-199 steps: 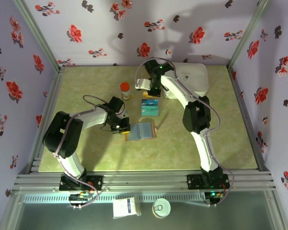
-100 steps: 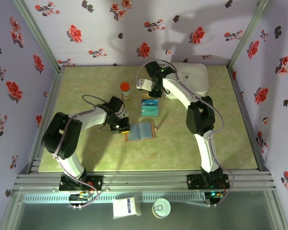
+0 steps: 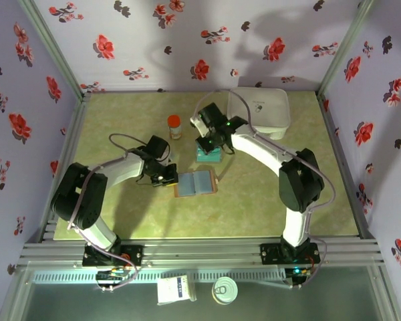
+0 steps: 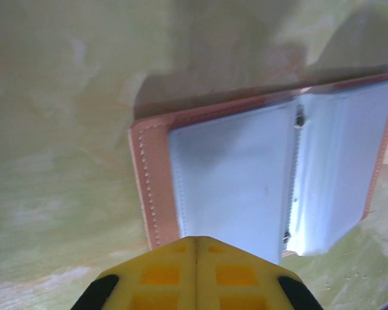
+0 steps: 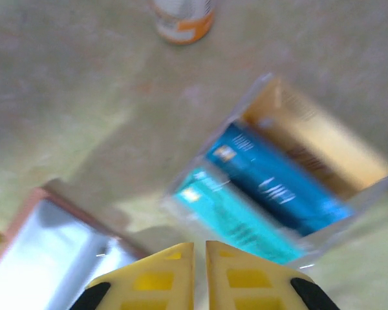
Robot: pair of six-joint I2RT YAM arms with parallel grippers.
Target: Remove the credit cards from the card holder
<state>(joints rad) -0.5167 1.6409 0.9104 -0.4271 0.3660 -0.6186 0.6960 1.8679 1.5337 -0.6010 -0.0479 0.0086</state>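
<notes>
- When I look through the left wrist camera, the left gripper (image 4: 195, 242) has its jaws pressed together on nothing, and the open card holder (image 4: 265, 171) lies right in front of them.
- The right gripper (image 5: 200, 247) leaves a thin slit between its jaws, with nothing inside; the credit cards (image 5: 271, 187) lie just ahead, teal, blue and orange-yellow.
- From the top, the cards sit partly under those jaws, outside the holder.

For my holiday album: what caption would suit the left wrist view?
Closed left gripper at the near edge of the open card holder, which lies on the green table.
</notes>
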